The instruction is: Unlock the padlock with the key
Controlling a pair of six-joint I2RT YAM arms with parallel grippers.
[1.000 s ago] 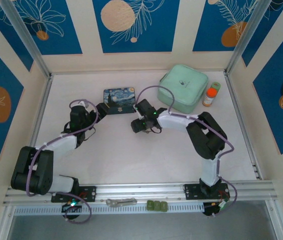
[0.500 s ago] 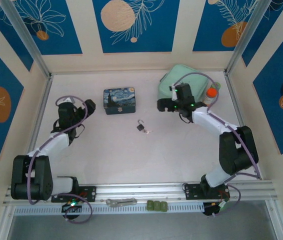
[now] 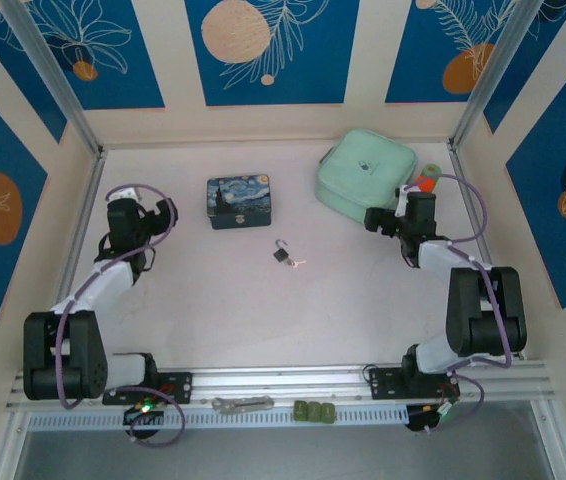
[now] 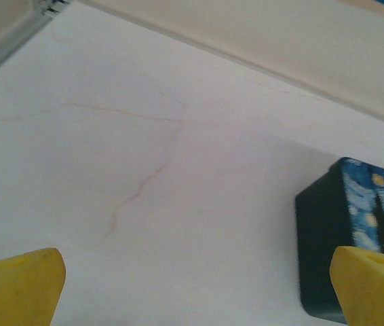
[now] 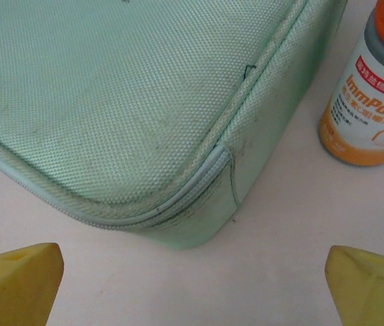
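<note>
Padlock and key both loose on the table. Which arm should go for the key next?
Right, probably. Both claws are open and empty, but the right claw, by the mint case, sits nearer the key and padlock than the left claw, which is out past the tin.

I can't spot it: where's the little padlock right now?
From above, the padlock lies mid-table, just in front of the starry tin, with the key beside it.

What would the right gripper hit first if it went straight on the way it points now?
Probably the mint-green zip case: its near corner lies dead ahead of the right gripper. The orange bottle stands off to the side.
</note>
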